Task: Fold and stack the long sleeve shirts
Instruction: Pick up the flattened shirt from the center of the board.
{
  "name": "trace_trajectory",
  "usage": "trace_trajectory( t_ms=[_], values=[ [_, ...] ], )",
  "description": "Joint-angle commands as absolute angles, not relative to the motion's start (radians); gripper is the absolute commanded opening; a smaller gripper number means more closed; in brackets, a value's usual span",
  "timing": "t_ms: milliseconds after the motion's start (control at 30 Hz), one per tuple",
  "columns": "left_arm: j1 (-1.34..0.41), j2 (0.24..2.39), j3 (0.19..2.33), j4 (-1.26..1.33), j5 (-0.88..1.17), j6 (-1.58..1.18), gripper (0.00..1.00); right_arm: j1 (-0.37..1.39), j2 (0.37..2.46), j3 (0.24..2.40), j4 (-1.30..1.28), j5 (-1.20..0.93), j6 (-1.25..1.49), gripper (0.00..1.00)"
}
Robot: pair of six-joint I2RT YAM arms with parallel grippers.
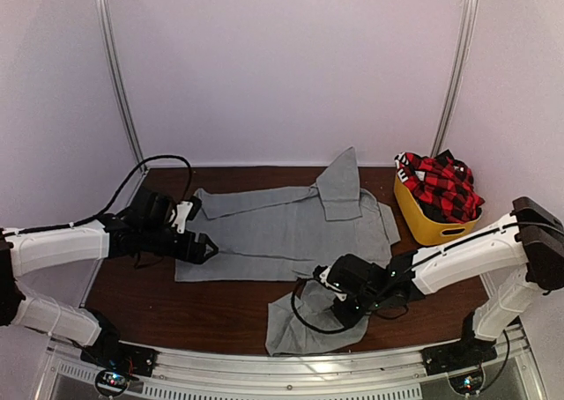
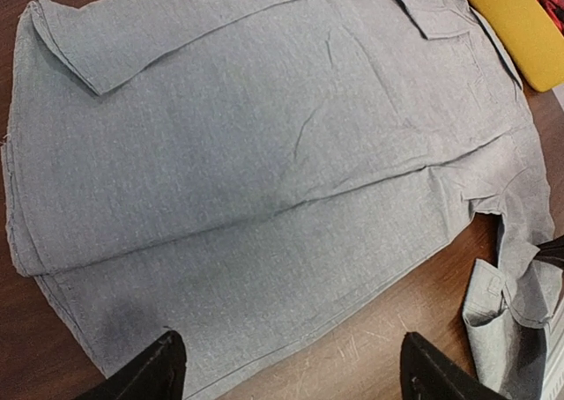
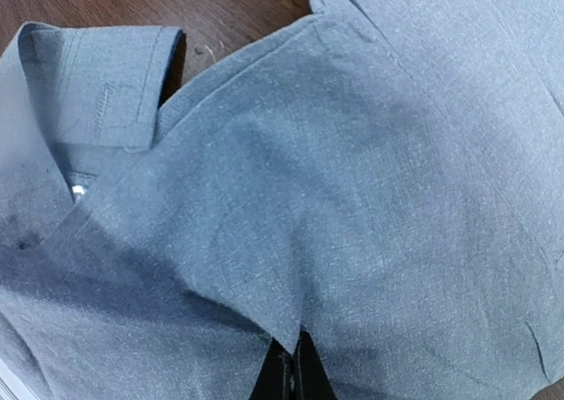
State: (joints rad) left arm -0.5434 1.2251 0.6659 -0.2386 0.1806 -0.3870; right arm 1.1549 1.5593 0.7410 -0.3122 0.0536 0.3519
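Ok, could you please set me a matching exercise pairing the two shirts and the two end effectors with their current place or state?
Things:
1. grey shirt
2. plaid shirt
3. left end effector
4. right end effector

Places or states:
A. shut on a sleeve
B. bundled in the yellow tub
C. open, gripping nothing
D. laid out on the table

Pairs: 1-D, 2-B, 3-C, 4-A.
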Motion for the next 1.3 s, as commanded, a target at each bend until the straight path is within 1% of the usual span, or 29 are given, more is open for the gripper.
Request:
trace_trajectory(
  t_ms=[0, 233, 400, 500, 667, 833, 1033, 1133, 1267],
  values=[
    [-0.546, 1.237, 0.660, -0.204, 0.199, -0.376, 0.85, 1.143, 1.486, 0.710, -0.384, 0.119, 0.416, 0.00],
    [-0.630, 1.271, 0.662, -0.216, 0.183, -0.316, 0.85, 1.025, 1.314, 0.685, -0.437, 0.094, 0.444, 0.00],
    [-0.676, 1.324, 0.707, -0.271, 0.176, -0.262, 0.85, 0.944, 1.220, 0.663, -0.412, 0.018, 0.445, 0.00],
    [-0.706, 1.363, 0.752, -0.322, 0.134, -0.217, 0.85, 0.885, 1.169, 0.650, -0.412, 0.002, 0.448, 0.00],
    [-0.739, 1.415, 0.810, -0.384, 0.075, -0.145, 0.85, 0.772, 1.086, 0.644, -0.385, -0.108, 0.434, 0.00],
    [-0.760, 1.458, 0.830, -0.395, 0.083, -0.088, 0.85, 0.717, 1.094, 0.665, -0.391, -0.158, 0.413, 0.00],
    [-0.835, 1.520, 0.857, -0.394, 0.076, -0.032, 0.86, 0.649, 1.147, 0.712, -0.400, -0.193, 0.391, 0.00],
    [-0.856, 1.554, 0.876, -0.395, 0.025, -0.029, 0.86, 0.608, 1.154, 0.728, -0.396, -0.223, 0.381, 0.00],
    [-0.871, 1.579, 0.892, -0.394, -0.064, -0.036, 0.83, 0.571, 1.163, 0.745, -0.397, -0.259, 0.368, 0.00]
  ],
)
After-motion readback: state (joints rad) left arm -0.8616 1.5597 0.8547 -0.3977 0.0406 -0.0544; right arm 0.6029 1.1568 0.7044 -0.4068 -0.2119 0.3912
